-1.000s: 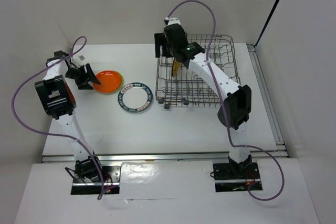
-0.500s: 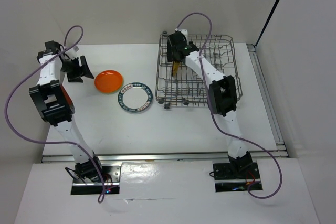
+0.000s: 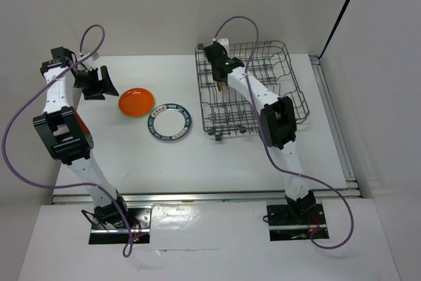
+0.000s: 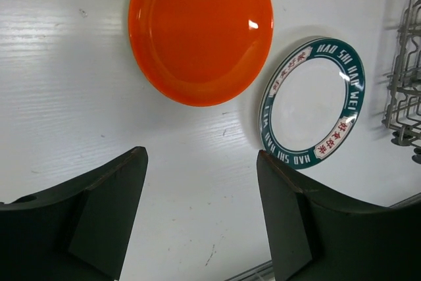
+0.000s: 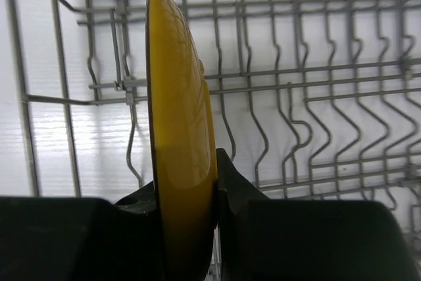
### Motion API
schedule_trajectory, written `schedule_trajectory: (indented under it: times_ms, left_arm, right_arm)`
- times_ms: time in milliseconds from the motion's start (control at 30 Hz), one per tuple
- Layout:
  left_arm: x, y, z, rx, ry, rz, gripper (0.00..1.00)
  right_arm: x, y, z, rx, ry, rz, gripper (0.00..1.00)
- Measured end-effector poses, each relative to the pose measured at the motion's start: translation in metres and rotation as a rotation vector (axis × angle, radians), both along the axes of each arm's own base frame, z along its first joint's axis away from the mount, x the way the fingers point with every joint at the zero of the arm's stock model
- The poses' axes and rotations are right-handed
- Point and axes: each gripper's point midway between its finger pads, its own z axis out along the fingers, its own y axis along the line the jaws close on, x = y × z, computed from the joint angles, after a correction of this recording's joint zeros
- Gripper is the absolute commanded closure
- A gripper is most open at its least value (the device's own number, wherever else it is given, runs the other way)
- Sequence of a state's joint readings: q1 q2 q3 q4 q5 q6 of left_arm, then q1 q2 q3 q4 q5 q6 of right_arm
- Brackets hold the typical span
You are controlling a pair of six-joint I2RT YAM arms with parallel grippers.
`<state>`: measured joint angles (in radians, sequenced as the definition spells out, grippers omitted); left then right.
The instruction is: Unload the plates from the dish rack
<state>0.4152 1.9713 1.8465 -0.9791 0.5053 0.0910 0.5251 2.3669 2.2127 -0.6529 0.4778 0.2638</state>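
The grey wire dish rack (image 3: 270, 90) stands at the back right of the table. An amber-yellow plate (image 5: 181, 129) stands on edge between its tines, and my right gripper (image 5: 185, 192) is shut on its rim, one finger on each face. From above, the right gripper (image 3: 220, 76) sits at the rack's left end. An orange plate (image 3: 136, 101) and a white plate with a dark patterned rim (image 3: 169, 122) lie flat on the table. My left gripper (image 3: 100, 84) hovers left of the orange plate, open and empty. The left wrist view shows the orange plate (image 4: 200, 31) and the rimmed plate (image 4: 312, 103) beyond the left gripper (image 4: 200, 156).
White walls close the table at the back and left. A metal rail (image 3: 335, 123) runs along the right edge and another along the near edge. The rack's corner (image 4: 406, 70) shows at the right of the left wrist view.
My right gripper has gone from open to shut on the yellow plate. The rack has shifted and skewed a little. The left gripper has drawn back from the orange plate.
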Motion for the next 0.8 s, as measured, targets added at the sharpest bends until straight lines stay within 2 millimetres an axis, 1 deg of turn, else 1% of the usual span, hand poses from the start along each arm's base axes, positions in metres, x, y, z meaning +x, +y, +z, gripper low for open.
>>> schedule_trajectory:
  times_ms: [67,133,233,267,300,367,400,433,467,500,533,567,600,633,700,767,800]
  left_arm:
    - [0.001,-0.002,0.004,-0.009,-0.012,-0.015,0.19]
    - [0.002,-0.006,0.011,-0.026,-0.028,-0.025,0.18]
    - [0.007,-0.013,0.029,-0.064,-0.073,-0.053,0.11]
    - [0.01,-0.017,0.039,-0.085,-0.101,-0.071,0.05]
    - [0.011,-0.021,0.047,-0.102,-0.127,-0.091,0.0]
    - [0.014,-0.033,0.063,-0.149,-0.179,-0.144,0.0]
    - [0.014,-0.04,0.07,-0.176,-0.206,-0.177,0.0]
    - [0.013,-0.046,0.074,-0.2,-0.218,-0.199,0.0]
    - [0.012,-0.054,0.077,-0.222,-0.232,-0.229,0.0]
    - [0.011,-0.062,0.08,-0.242,-0.239,-0.256,0.0]
    - [0.01,-0.071,0.082,-0.257,-0.247,-0.289,0.0]
    - [0.008,-0.081,0.084,-0.271,-0.252,-0.316,0.0]
    - [0.006,-0.088,0.086,-0.281,-0.256,-0.336,0.0]
    - [0.004,-0.097,0.087,-0.288,-0.262,-0.358,0.0]
    - [-0.002,-0.113,0.09,-0.306,-0.269,-0.398,0.0]
    - [-0.006,-0.122,0.095,-0.324,-0.282,-0.421,0.0]
    - [-0.007,-0.123,0.098,-0.33,-0.291,-0.426,0.0]
  right_arm:
    - [-0.002,-0.001,0.025,-0.012,-0.044,0.003,1.0]
    - [-0.004,-0.002,0.061,-0.007,-0.107,0.005,1.0]
    - [-0.012,0.0,0.132,0.054,-0.236,0.02,1.0]
    - [-0.017,0.001,0.162,0.102,-0.294,0.038,1.0]
    - [-0.023,0.006,0.185,0.155,-0.337,0.074,1.0]
    - [-0.04,0.022,0.228,0.293,-0.41,0.192,1.0]
    - [-0.048,0.038,0.242,0.37,-0.425,0.276,1.0]
    - [-0.055,0.045,0.257,0.433,-0.442,0.34,1.0]
    - [-0.061,0.061,0.267,0.504,-0.447,0.424,1.0]
    - [-0.067,0.078,0.271,0.565,-0.442,0.512,1.0]
    - [-0.071,0.094,0.266,0.613,-0.417,0.59,1.0]
    - [-0.074,0.111,0.259,0.654,-0.383,0.663,1.0]
    - [-0.075,0.126,0.245,0.691,-0.342,0.721,1.0]
    - [-0.076,0.143,0.226,0.725,-0.287,0.778,1.0]
    - [-0.081,0.172,0.174,0.795,-0.14,0.853,1.0]
    - [-0.093,0.194,0.121,0.851,0.023,0.889,1.0]
    - [-0.101,0.201,0.103,0.873,0.084,0.902,1.0]
